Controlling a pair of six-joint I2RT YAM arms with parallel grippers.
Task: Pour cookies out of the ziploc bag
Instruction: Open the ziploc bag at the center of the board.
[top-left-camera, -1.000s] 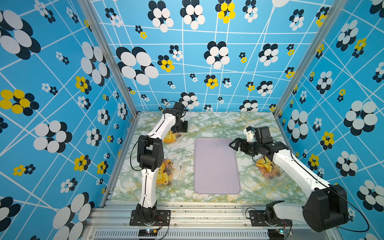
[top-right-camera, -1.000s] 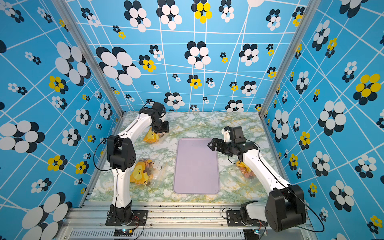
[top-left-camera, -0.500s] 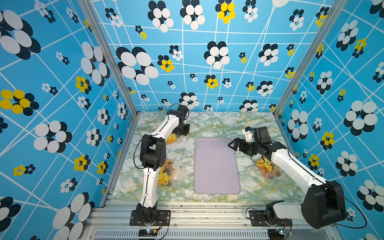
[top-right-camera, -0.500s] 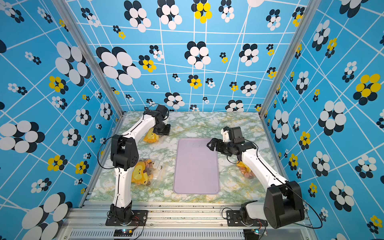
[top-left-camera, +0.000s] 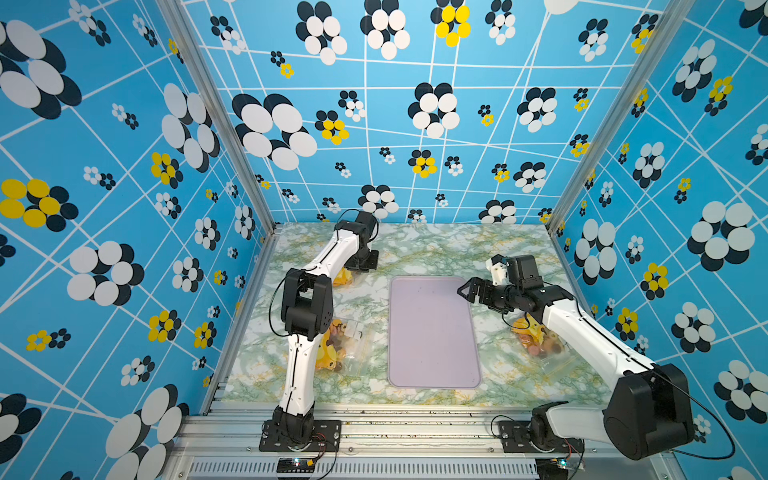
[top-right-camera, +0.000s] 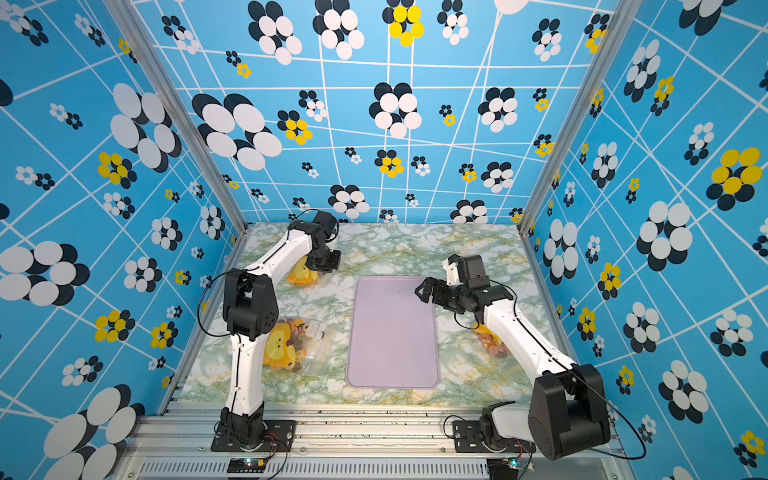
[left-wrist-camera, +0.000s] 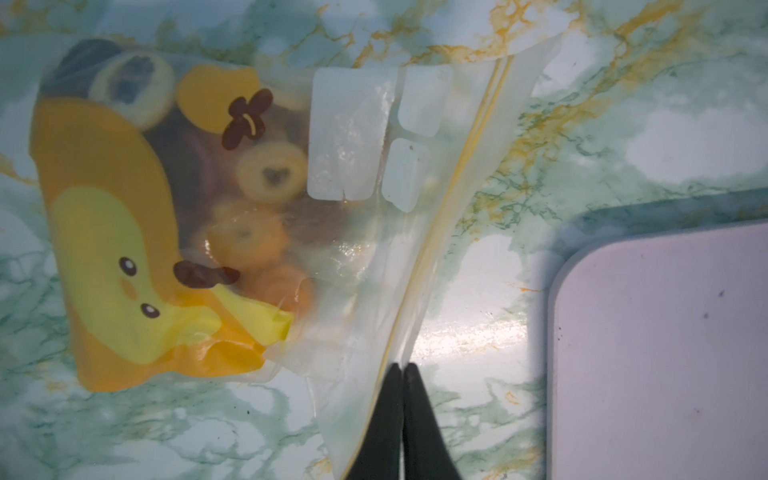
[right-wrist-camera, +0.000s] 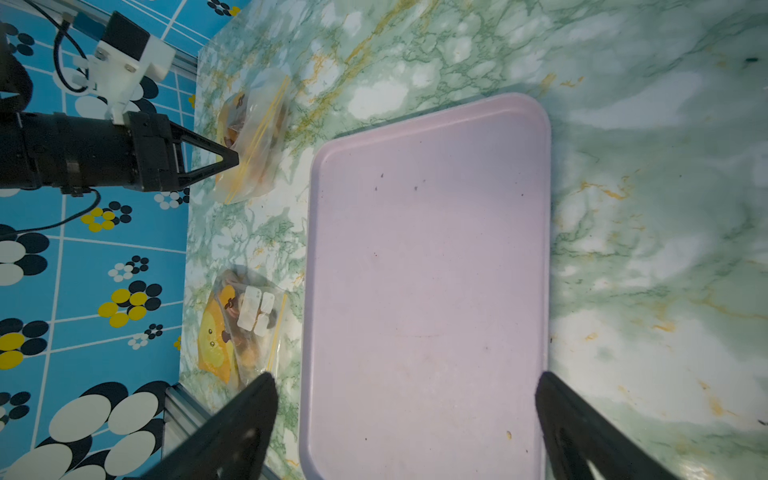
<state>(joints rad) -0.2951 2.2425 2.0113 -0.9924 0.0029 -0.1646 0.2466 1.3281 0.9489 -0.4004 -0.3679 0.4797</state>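
Bag (left-wrist-camera: 353, 232) points zip edge (left-wrist-camera: 457, 187) toward tray (left-wrist-camera: 665, 332), left tool (left-wrist-camera: 402, 368) pinching it; right tool (right-wrist-camera: 405, 377) wide.

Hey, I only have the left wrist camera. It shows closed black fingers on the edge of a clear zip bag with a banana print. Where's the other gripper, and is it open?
Observer: The right gripper is open, hovering over the far right edge of the lilac plastic tray.
Operator: Anything on that tray? I see just one corner.
Observer: It's bare apart from a few dark specks.
Operator: Is mine the only bag?
Observer: No. Besides the clear banana-print zip bag in your grip, a second banana-print bag lies by the left arm's base, and a third clear bag lies partly under the right arm.
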